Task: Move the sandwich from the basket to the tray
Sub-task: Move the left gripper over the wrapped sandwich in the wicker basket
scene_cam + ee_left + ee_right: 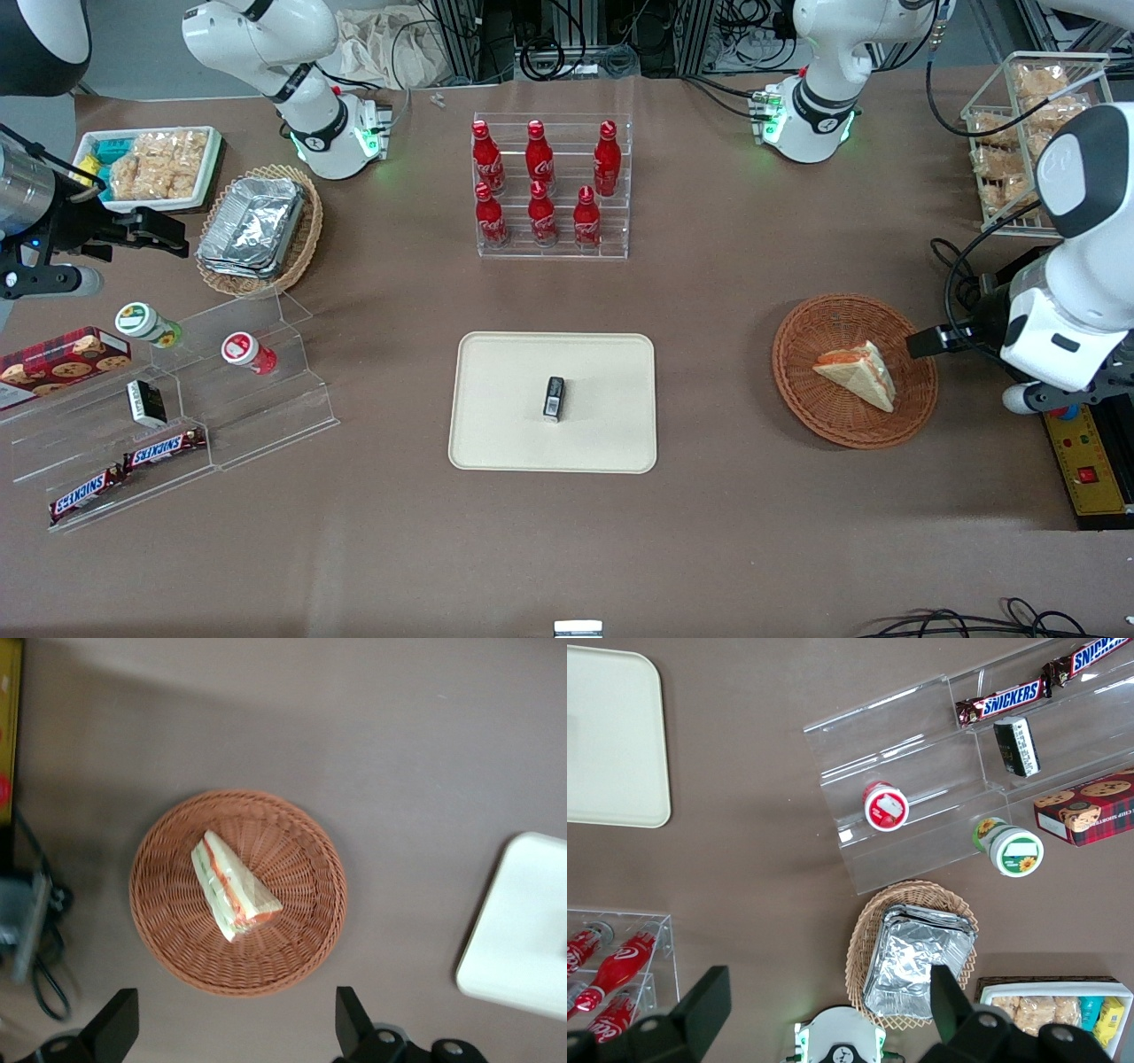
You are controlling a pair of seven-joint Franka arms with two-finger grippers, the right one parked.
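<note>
The sandwich (859, 374), a pale bread wedge with orange and green filling, lies in the round reddish-brown basket (811, 412) toward the working arm's end of the table. The left wrist view shows the sandwich (232, 888) and the basket (164, 921) from above. The cream tray (505, 425) lies flat mid-table with a small black packet (554, 398) on it; its corner shows in the left wrist view (523, 948). My left gripper (937, 339) hangs above the table just beside the basket's rim, apart from it. It is open and empty (235, 1028), with fingers (353, 1017) spread wide.
A clear rack of red cola bottles (549, 186) stands farther from the camera than the tray. A yellow control box (1085, 465) and cables lie beside the basket. A wire rack of bagged snacks (1019, 133) stands near the working arm's base. An acrylic stepped shelf (221, 390) is toward the parked arm's end.
</note>
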